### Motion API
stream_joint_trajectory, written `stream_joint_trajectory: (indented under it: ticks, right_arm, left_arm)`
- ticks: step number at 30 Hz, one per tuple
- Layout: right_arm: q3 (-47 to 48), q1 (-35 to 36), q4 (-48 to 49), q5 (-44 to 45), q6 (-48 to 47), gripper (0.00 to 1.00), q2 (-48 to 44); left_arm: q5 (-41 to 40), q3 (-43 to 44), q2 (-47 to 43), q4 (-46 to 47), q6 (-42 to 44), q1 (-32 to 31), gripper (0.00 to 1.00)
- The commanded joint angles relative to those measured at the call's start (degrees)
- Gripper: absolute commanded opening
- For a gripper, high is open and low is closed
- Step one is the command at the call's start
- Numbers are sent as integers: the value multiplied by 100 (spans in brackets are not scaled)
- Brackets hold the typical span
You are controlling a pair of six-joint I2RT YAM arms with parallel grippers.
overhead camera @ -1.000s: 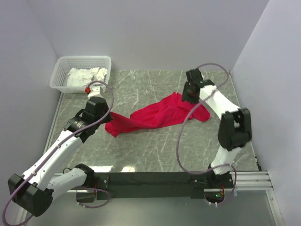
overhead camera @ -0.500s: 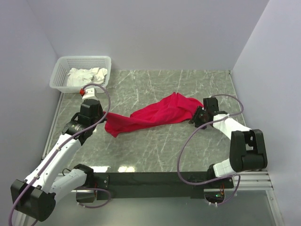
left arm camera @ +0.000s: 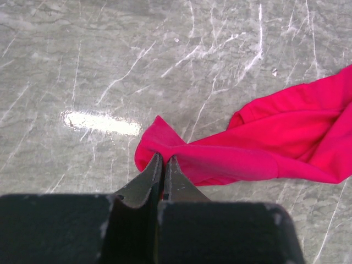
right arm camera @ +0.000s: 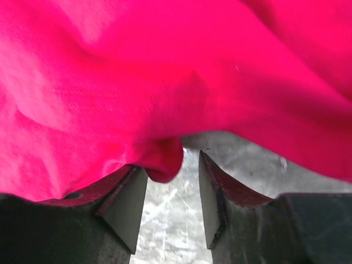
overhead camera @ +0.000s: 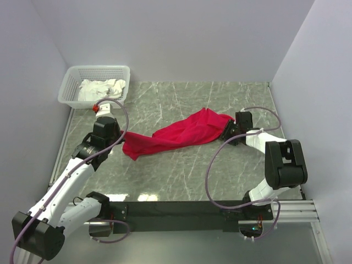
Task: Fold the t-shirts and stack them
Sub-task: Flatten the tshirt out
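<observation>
Basket (overhead camera: 70, 88) behind, left of t-shirt (overhead camera: 181, 133)

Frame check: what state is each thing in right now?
Shirt: unfolded, bunched into a long strip.
Left gripper: shut on one end of the shirt.
Right gripper: open at the other end, a fold of fabric hanging between its fingers.
Basket: upright in the far left corner.
White cloth: crumpled inside the basket.

You have bare table (overhead camera: 181, 176) along the near side and behind the red t-shirt (overhead camera: 176, 136), which lies stretched across the middle. The white basket (overhead camera: 67, 89) fills your far left corner.
</observation>
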Motion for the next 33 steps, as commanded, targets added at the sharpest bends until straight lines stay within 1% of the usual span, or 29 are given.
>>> stream_joint_trajectory:
  ticks: [1, 2, 3, 5, 6, 8, 9, 11, 12, 13, 14, 15, 16, 19, 20, 23, 25, 27, 28, 30, 31, 33]
  right_arm:
    - [338, -34, 389, 150, -90, 48, 154]
    - [373, -25, 389, 185, -125, 47, 172]
    - [409, -25, 328, 194, -152, 41, 189]
    - [470, -25, 284, 203, -230, 34, 190]
    - [470, -25, 266, 220, -248, 23, 172]
    - [566, -25, 21, 317, -336, 11, 67]
    - [654, -17, -380, 483, -371, 1, 6]
    - [1048, 1, -909, 729, -529, 0, -284]
    - [1233, 1, -1547, 1096, -582, 0, -398]
    - [1444, -8, -1884, 1308, -626, 0, -599]
    - [1925, 1, -2209, 1467, -713, 0, -688]
    - [2190, 1, -2769, 1643, -758, 0, -742]
    - [2741, -8, -3036, 1966, -819, 0, -794]
    - [3544, 1, -3853, 2583, -969, 0, -865]
    - [3947, -8, -3960, 2924, -995, 0, -926]
    - [4380, 1, -4058, 3156, -1092, 0, -1286]
    - [4390, 1, -4050, 3174, -1145, 0, -1654]
    - [4163, 1, -4032, 3113, -1224, 0, -1936]
    - [3910, 1, -4040, 2982, -1268, 0, -2190]
    - [3645, 97, -4137, 2683, -1295, 0, -2367]
    - [3339, 150, -4294, 2595, -1286, 0, -2455]
    - [2986, 422, -4566, 2471, -1172, 0, -2508]
  left_arm:
    - [-17, 1, -110, 117, -40, 41, 1]
    - [-35, 1, -118, 108, -49, 41, 1]
    - [-44, 18, -118, 91, -75, 50, 1]
    - [-105, 80, -110, 3, -93, 58, 1]
    - [-201, 124, -92, -32, -93, 58, 1]
    - [-316, 282, -13, -120, -102, 85, 1]
    - [-368, 369, 31, -164, -58, 137, 1]
    - [-404, 746, 198, -243, -5, 216, 1]
    - [-395, 905, 268, -278, 56, 338, 1]
    - [-360, 1080, 338, -296, 83, 401, 1]
    - [-343, 1474, 513, -305, 109, 471, 1]
    - [-325, 1704, 628, -331, 162, 611, 1]
    - [-238, 2219, 890, -436, 180, 699, 1]
    - [-176, 3030, 1234, -603, 206, 963, 1]
    - [-149, 3538, 1383, -673, 206, 1016, 1]
    - [-167, 4357, 1472, -840, 259, 1166, 1]
    - [-176, 4596, 1394, -920, 294, 1183, 1]
    - [-106, 4537, 1122, -973, 294, 1175, 1]
    - [-36, 4275, 825, -964, 277, 1183, 1]
    - [192, 3862, 481, -929, 224, 1175, 1]
    - [272, 3381, 314, -929, 198, 1175, 1]
    - [482, 2860, -204, -1042, 40, 1175, 1]
